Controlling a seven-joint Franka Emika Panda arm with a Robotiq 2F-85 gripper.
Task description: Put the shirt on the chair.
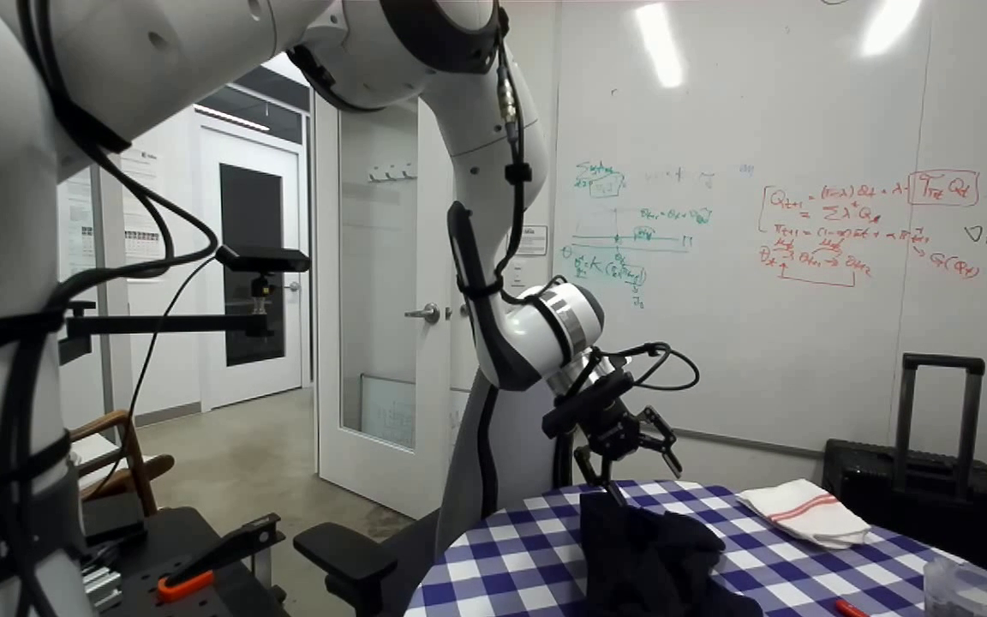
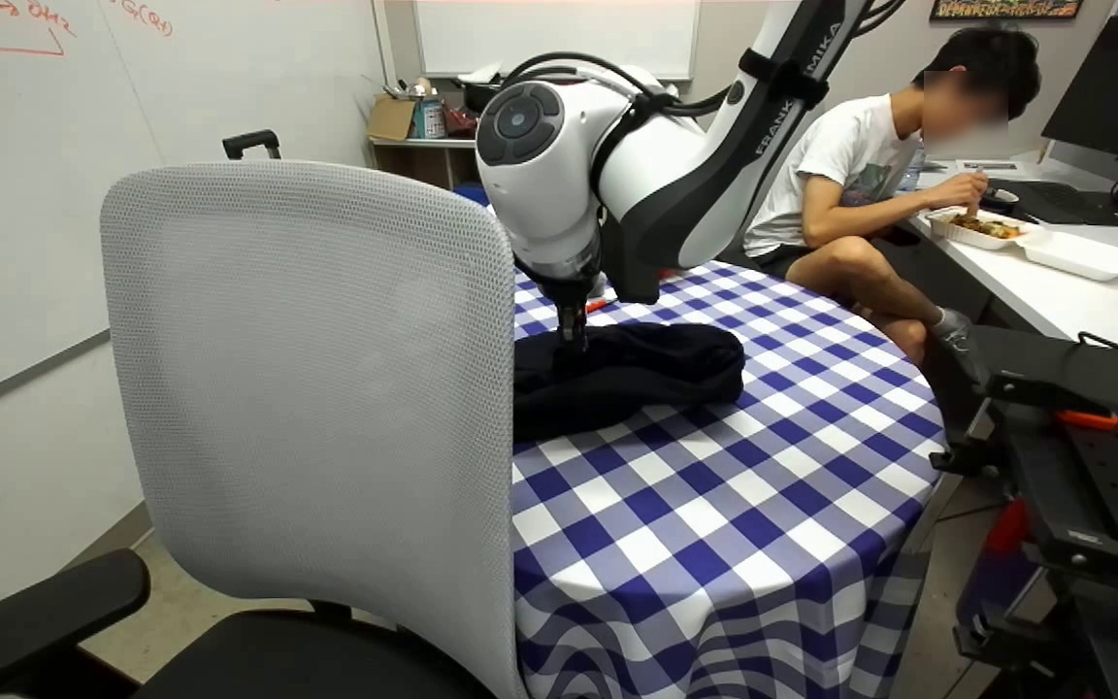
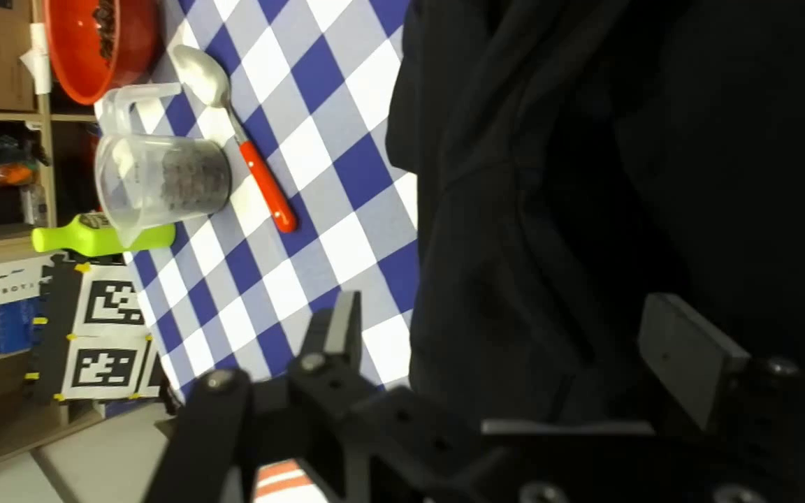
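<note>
Dark shirt (image 2: 661,374) lay on table (image 2: 705,515), not yet on chair (image 2: 307,379); hand (image 3: 504,314) stood wide, gripping nothing; grasp, carry, release seemingly remained.

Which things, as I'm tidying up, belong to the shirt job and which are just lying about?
Belong to the job:
dark shirt
grey-backed chair, probably the goal
hand, open

Seemingly just lying about:
red-handled spoon
clear jug
green bottle
striped towel
red bowl
</note>
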